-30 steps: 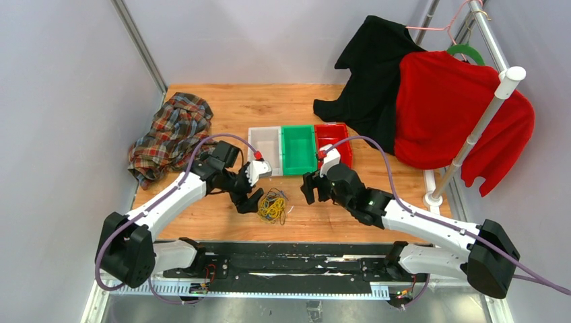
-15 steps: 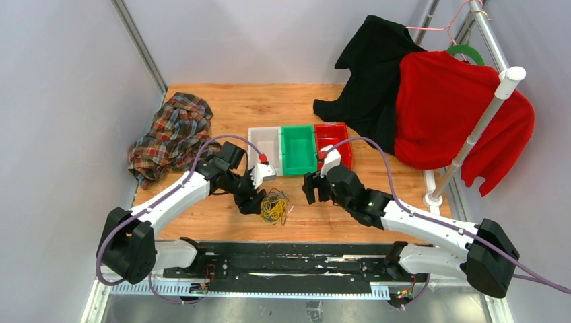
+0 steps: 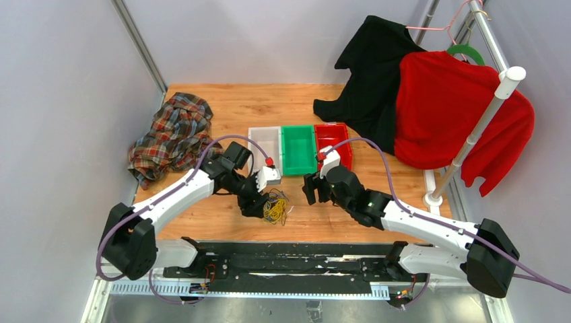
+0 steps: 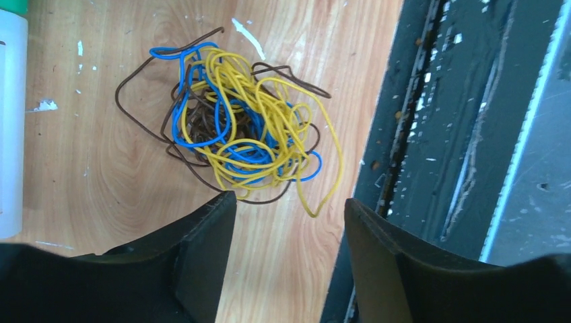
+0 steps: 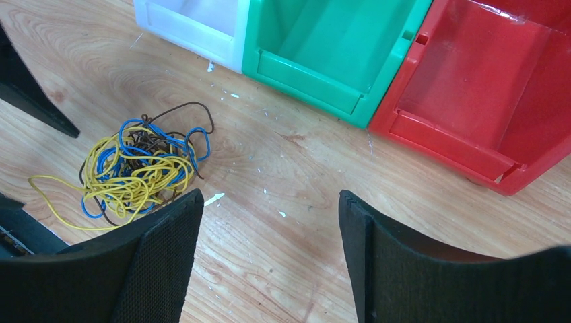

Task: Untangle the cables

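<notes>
- We hold our left tool [image 4: 288,203] released just left of the cables [image 4: 236,128] mid-frame, ready to pinch a strand.
- Our right tool [image 5: 269,196], released too, stands apart, likely for a counter-pull.

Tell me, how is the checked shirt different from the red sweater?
The checked shirt lies crumpled in a heap on the table; the red sweater hangs up by the white rack. The checked shirt has many colours; the red sweater is plain red. The shirt is on the left side, the sweater on the right. Both are clothes.
</notes>
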Action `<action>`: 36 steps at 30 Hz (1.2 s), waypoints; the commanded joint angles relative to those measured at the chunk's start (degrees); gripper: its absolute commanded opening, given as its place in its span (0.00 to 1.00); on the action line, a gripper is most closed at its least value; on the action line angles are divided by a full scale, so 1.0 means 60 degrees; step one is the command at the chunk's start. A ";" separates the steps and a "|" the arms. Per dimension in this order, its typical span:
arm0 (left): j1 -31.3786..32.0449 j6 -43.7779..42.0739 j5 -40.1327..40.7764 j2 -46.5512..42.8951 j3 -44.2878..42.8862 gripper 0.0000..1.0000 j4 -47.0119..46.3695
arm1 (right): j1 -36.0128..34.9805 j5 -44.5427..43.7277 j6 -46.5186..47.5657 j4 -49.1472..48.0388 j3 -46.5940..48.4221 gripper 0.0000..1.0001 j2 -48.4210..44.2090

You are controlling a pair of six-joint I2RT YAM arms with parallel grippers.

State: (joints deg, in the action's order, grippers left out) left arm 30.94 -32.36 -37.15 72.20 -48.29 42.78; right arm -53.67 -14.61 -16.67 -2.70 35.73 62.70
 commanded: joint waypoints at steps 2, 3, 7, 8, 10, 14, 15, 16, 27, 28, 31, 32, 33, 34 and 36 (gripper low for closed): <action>0.0156 0.0535 0.1034 0.0776 0.0188 0.52 -0.1338 | -0.0141 -0.0081 0.0015 -0.0090 0.0020 0.72 -0.0039; 0.0147 0.0600 0.1179 0.0920 0.0176 0.45 -0.1477 | -0.0138 -0.0064 0.0008 -0.0118 0.0030 0.72 -0.0011; 0.0143 0.0960 0.1478 0.1264 -0.0056 0.10 -0.1551 | -0.0177 0.0014 -0.0077 -0.0313 0.0038 0.71 0.0090; 0.0153 0.1012 0.1488 0.1237 -0.0120 0.05 -0.1475 | -0.0212 0.0010 -0.0088 -0.0391 0.0026 0.71 0.0119; 0.0139 0.1042 0.1422 0.1018 -0.0260 0.01 -0.1215 | -0.0279 0.0004 -0.0114 -0.0560 -0.0008 0.72 0.0138; 0.0147 0.1108 0.1292 0.0235 -0.0816 0.01 -0.0330 | -0.0485 0.0038 -0.0234 -0.1167 -0.0100 0.74 0.0258; 0.0146 0.1159 0.1285 0.0046 -0.0982 0.01 -0.0174 | -0.0532 0.0088 -0.0274 -0.1420 -0.0128 0.75 0.0323; 0.0146 0.1268 0.1304 -0.0138 -0.1150 0.01 -0.0028 | -0.0597 0.0120 -0.0330 -0.1674 -0.0148 0.75 0.0406; 0.0146 0.2242 0.0779 -0.0671 -0.2491 0.01 0.0972 | -0.1476 -0.0033 -0.0474 -0.4911 -0.0065 0.76 0.1708; 0.0146 0.2288 0.0798 -0.0680 -0.2534 0.01 0.0972 | -0.1528 0.0012 -0.0471 -0.5093 -0.0043 0.76 0.1789; 0.0146 0.2462 0.0857 -0.0681 -0.2712 0.01 0.1001 | -0.1734 0.0095 -0.0426 -0.5472 0.0013 0.76 0.2030; 0.0148 0.2507 0.0804 -0.0674 -0.2774 0.01 0.1034 | -0.1767 0.0072 -0.0424 -0.5536 0.0040 0.76 0.2126; 0.0147 0.2553 0.0748 -0.0677 -0.2893 0.01 0.1076 | -0.1776 0.0051 -0.0426 -0.5572 0.0079 0.76 0.2232; 0.0150 0.2610 0.0699 -0.0668 -0.2980 0.01 0.1109 | -0.1778 0.0061 -0.0415 -0.5615 0.0145 0.76 0.2362; 0.0146 0.2670 0.0631 -0.0646 -0.3183 0.01 0.1199 | -0.1782 0.0102 -0.0386 -0.5773 0.0312 0.77 0.2627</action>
State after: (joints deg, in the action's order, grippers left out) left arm 31.38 -18.39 -31.00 68.84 -63.70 48.69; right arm -63.42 -13.98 -18.70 -32.53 35.18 76.03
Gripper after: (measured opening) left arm 0.017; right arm 0.763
